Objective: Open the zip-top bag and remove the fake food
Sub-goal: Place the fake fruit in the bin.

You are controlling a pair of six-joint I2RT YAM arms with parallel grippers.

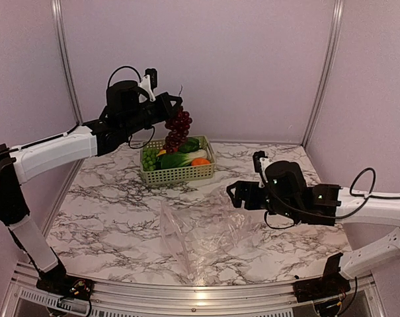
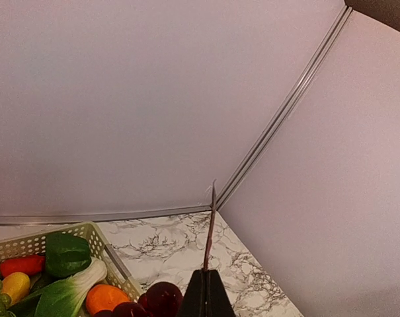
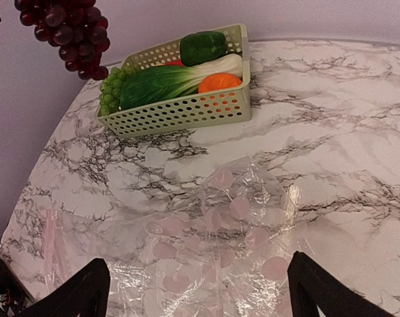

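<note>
Basket (image 1: 176, 175) behind clear bag (image 1: 206, 231), grapes (image 1: 178, 130) dangling above

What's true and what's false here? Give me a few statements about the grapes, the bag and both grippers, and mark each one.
1. The left gripper holds the purple grape bunch in the air by its stem. True.
2. The right gripper is shut on the zip-top bag. False: its jaws stand open above the bag, gripping nothing.
3. The orange piece lies inside the bag. False: it lies in the basket.
4. The bag lies on the table, outside the basket. True.
</note>
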